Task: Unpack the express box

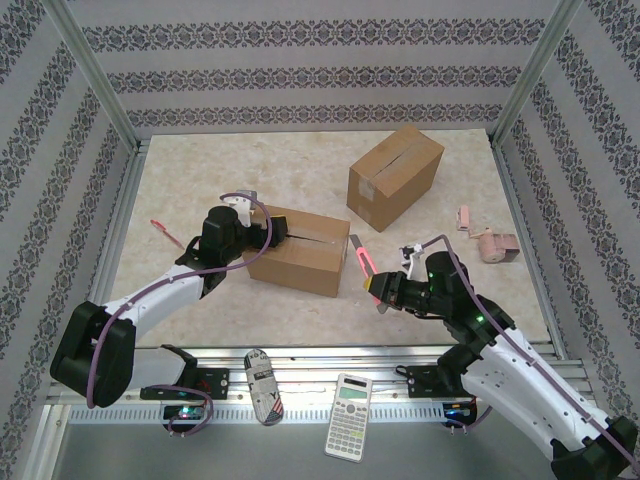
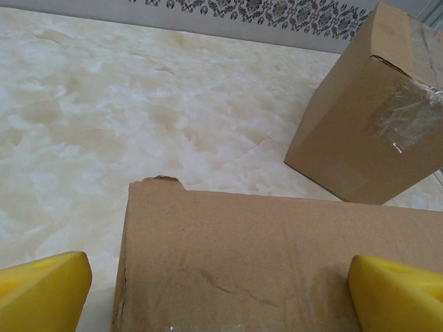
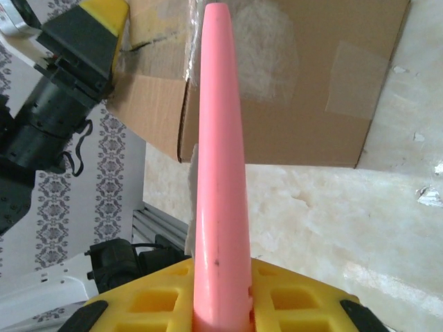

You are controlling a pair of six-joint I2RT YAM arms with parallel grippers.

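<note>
We are looking at a bench [image 1: 200,190] with a smooth, cream, marble-patterned top. The express box [image 1: 300,250] is lying low and long at the centre of the top view, plain brown cardboard with a dark seam running along its lid. In the left wrist view its matte top [image 2: 277,256] is showing creases, a small tear at the upper left corner and a strip of clear tape at the bottom edge. A second box [image 1: 393,175], blockier and taped with glossy clear film, is standing apart from it toward the upper right.

The left gripper [image 1: 262,235] is hovering at the express box's left end with its yellow fingers [image 2: 41,294] spread wide, one off the lid's left edge and the other over the cardboard. We cannot tell whether they are touching the cardboard.

The right gripper [image 1: 385,290] is sitting just right of the box, pinching a pink tool [image 1: 365,265]. In the right wrist view that tool [image 3: 220,138], smooth, glossy and tapering, is pointing at the box's taped side face.
</note>
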